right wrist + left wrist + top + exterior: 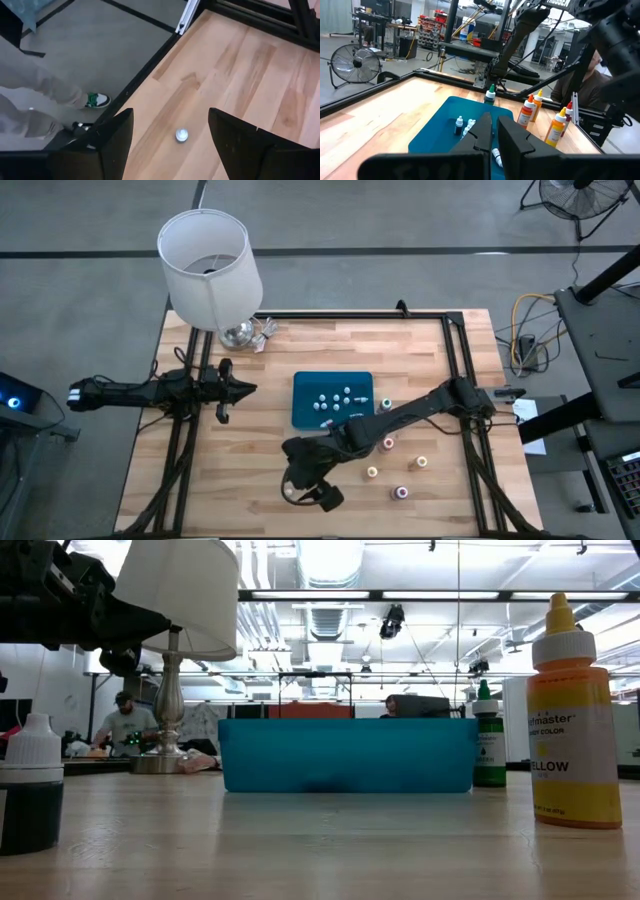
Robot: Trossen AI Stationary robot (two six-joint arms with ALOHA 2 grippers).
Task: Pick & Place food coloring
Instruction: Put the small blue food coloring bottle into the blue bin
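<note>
Several small food coloring bottles stand upright on the wooden table to the right of the blue tray [305,412]: green [386,404], red [389,443], orange [421,462], yellow [372,472] and pink [402,492]. More small bottles lie inside the tray. A dark bottle with a white cap [181,135] stands alone near the table's near edge [290,493]. My right gripper [170,120] hovers open above it, one finger to each side, well clear in the low view. My left gripper [494,136] waits shut at the table's left, pointing at the tray.
A lamp with a white shade [208,265] stands at the far left corner, a bundled clear cord beside its base. A black frame rail [350,316] runs along the table's edges. A person's legs and a shoe [97,100] show just beyond the near edge.
</note>
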